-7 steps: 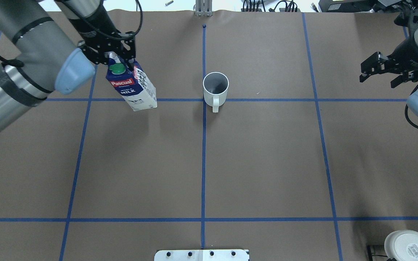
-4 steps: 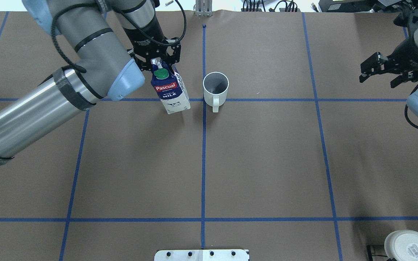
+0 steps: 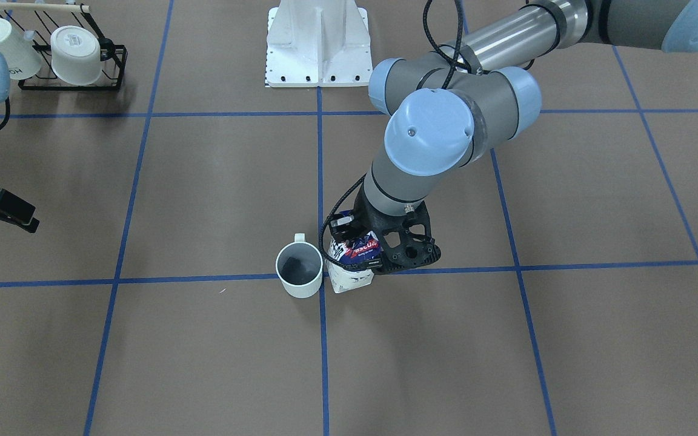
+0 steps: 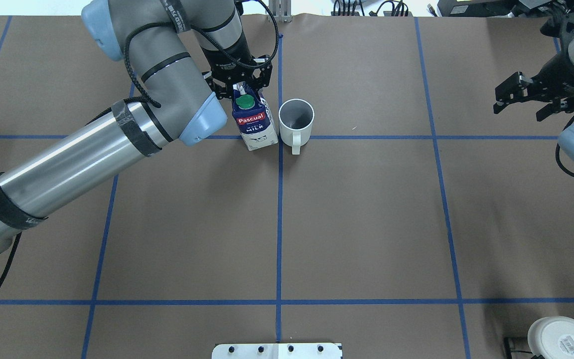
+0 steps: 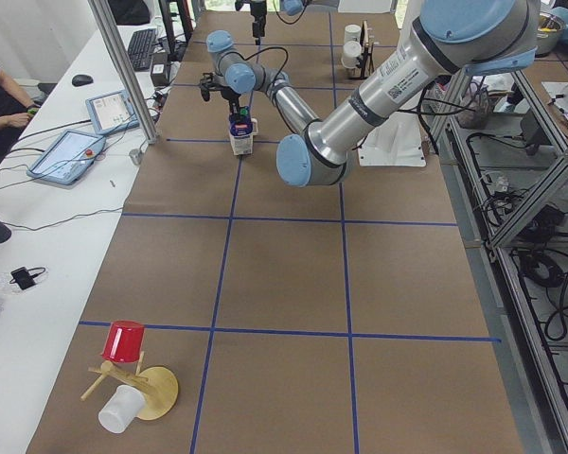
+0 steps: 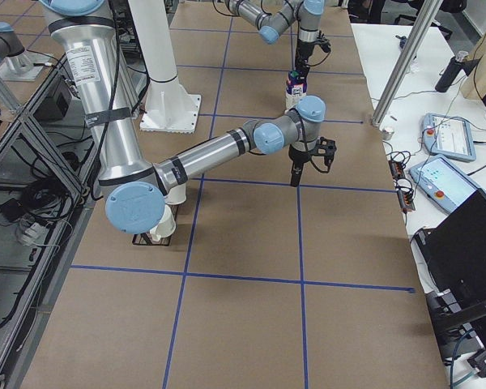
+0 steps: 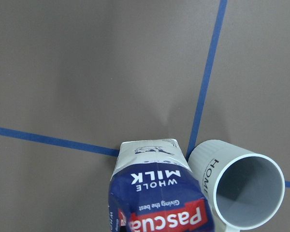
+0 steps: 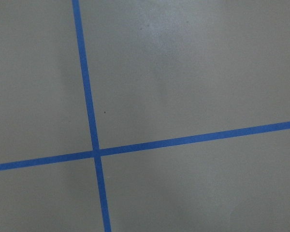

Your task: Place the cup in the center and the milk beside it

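Cup [image 4: 296, 122] empty; milk [image 4: 255, 122] just beside, gripped by left jaws; right jaws open.

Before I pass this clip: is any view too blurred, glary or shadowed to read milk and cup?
Left wrist: sharp, lettering on milk and cup legible. Overhead: even light, soft shadows only. Front-facing: left arm hides much of the milk. Right wrist: faint sheen on the table, no blur.
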